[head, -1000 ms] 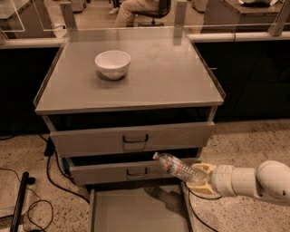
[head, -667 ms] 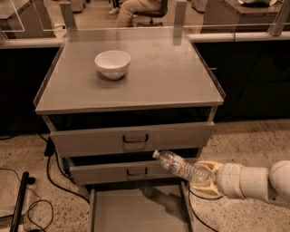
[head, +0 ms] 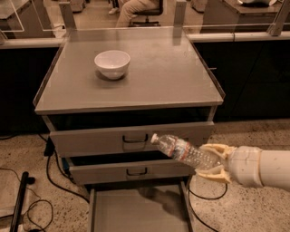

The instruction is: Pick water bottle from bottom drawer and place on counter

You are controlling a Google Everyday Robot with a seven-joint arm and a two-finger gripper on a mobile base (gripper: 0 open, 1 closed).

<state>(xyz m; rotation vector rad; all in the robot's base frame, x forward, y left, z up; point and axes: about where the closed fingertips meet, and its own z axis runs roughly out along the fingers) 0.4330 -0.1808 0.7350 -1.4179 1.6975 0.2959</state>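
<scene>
My gripper [head: 213,164] is at the lower right, in front of the cabinet, shut on the base end of the water bottle [head: 183,152]. The clear ribbed bottle lies nearly level in the air, its white cap pointing left toward the upper drawer front. It hangs above the open bottom drawer [head: 136,210], a grey tray with a bare floor. The counter [head: 158,77] is the flat grey cabinet top above, higher than the bottle.
A white bowl [head: 112,63] stands on the counter's left part. Two grey drawers with dark loop handles [head: 135,138] sit partly open under the counter. Black cables [head: 50,172] run on the floor at left. A pale ledge with posts [head: 181,13] and a seated person are behind.
My gripper has lifted the bottle upward, from the level of the lower handled drawer to the upper one. Bowl and drawers have not moved.
</scene>
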